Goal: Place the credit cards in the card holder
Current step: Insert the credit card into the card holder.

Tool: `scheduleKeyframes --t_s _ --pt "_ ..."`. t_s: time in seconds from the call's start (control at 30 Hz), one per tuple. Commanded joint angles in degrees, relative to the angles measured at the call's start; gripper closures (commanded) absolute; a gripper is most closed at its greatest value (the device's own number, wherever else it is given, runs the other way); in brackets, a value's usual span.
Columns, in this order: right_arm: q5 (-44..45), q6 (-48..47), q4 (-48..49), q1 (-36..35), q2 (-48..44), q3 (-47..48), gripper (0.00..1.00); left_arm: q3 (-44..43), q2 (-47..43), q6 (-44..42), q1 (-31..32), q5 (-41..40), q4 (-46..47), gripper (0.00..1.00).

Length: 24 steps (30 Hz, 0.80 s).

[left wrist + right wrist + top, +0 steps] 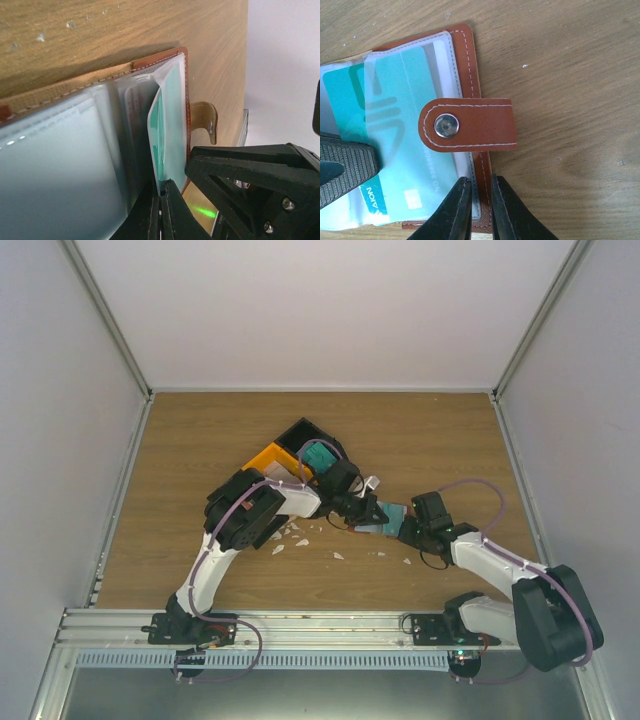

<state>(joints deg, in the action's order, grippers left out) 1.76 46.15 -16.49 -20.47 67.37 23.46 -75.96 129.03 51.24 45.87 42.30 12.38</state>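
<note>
Teal card (pixel 405 100), perhaps halfway inside card holder (pixel 468 60)

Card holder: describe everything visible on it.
The card holder is reddish-brown, leather-like, white-stitched, lying open on the wooden table. Clear plastic sleeves fill it; a snap tab with a metal stud folds over one edge. A teal card sits partly in a sleeve, pinched by the left gripper. The right gripper is part open at the stitched edge.

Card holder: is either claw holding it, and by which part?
Right claw is part open at card holder's brown edge below the snap tab, not gripping it; left claw pinches teal card edge.
</note>
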Motion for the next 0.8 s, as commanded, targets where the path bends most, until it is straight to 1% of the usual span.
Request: scheduleKeyframes --t_s 0.0,0.2,0.43,0.5,0.63,0.67,0.77 --pt "-1.5 0.5 -1.5 0.0 0.2 -1.6 0.86 -1.0 2.7 -2.4 1.4 -2.0 -3.3 1.00" --pt "-1.3 0.6 -1.7 -0.1 -0.2 -1.4 0.85 -2.8 3.2 -4.9 1.6 0.8 -6.3 1.00" --pt "0.1 1.7 -1.6 0.0 -0.6 -1.3 0.84 -3.6 3.8 -5.8 1.8 3.9 -6.7 1.00" --pt "-0.6 1.2 -1.3 -0.1 -0.4 -1.2 0.80 -4.1 4.3 -6.2 1.8 4.5 -7.4 1.00" --pt "-0.8 1.1 -1.2 -0.1 -0.8 -0.4 0.67 -3.0 3.6 -6.8 1.8 4.2 -7.8 1.00" --pt "-0.6 1.1 -1.2 -0.1 -0.8 -0.3 0.65 -2.7 3.3 -7.0 1.7 4.1 -7.8 1.00" --pt "-0.2 1.1 -1.0 0.0 -0.4 0.1 0.64 -2.8 3.8 -7.5 1.7 4.6 -7.9 1.00"
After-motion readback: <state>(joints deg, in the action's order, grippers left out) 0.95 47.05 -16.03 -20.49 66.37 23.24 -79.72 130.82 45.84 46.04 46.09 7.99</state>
